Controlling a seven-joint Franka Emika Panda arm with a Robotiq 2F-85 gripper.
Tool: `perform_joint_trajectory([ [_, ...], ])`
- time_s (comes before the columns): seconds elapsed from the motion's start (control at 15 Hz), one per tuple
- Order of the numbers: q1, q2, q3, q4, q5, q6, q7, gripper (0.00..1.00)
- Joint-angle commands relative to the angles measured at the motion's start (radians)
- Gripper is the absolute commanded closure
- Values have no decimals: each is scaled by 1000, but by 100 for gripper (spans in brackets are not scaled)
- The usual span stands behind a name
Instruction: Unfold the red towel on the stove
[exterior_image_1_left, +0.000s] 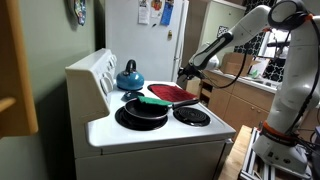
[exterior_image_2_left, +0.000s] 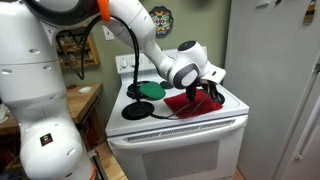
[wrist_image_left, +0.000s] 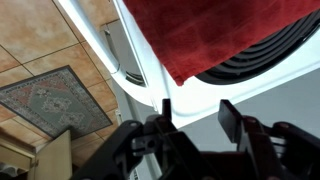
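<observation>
The red towel (exterior_image_1_left: 172, 93) (exterior_image_2_left: 188, 104) lies spread over the stove (exterior_image_1_left: 160, 135) (exterior_image_2_left: 180, 135), partly covering a black coil burner. In the wrist view the towel (wrist_image_left: 200, 35) fills the top, one corner pointing down over the white stove top (wrist_image_left: 190, 95) beside the burner coil (wrist_image_left: 275, 50). My gripper (wrist_image_left: 197, 118) (exterior_image_1_left: 187, 74) (exterior_image_2_left: 206, 90) hovers just above the towel's edge. Its dark fingers (wrist_image_left: 230, 120) stand apart with nothing between them, so it is open and clear of the cloth.
A black pan (exterior_image_1_left: 142, 110) (exterior_image_2_left: 138, 110) with a flat green object on it sits on another burner, and a blue kettle (exterior_image_1_left: 130, 76) stands at the back. The white refrigerator (exterior_image_1_left: 150, 35) (exterior_image_2_left: 280, 60) is beside the stove. A patterned rug (wrist_image_left: 55, 100) lies on the tiled floor below.
</observation>
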Motion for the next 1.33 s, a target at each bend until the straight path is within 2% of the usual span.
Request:
perform_joint_trajectory([
  [0.0, 86, -80, -121, -19, -281, -93, 145, 15],
  [0.13, 87, -134, -102, -21, -380, -156, 155, 1],
  [0.27, 89, -186, -70, -27, -417, -215, 123, 0],
  [0.47, 121, -248, -39, -26, -364, -322, 31, 0],
  [0.53, 32, -261, 67, -25, -320, -352, -22, 0],
  [0.8, -32, -309, 174, -15, -360, -455, -47, 0],
  [1.0, -83, -340, 239, -17, -419, -491, -21, 0],
  [1.27, -110, -326, 272, 2, -381, -467, -37, 0],
])
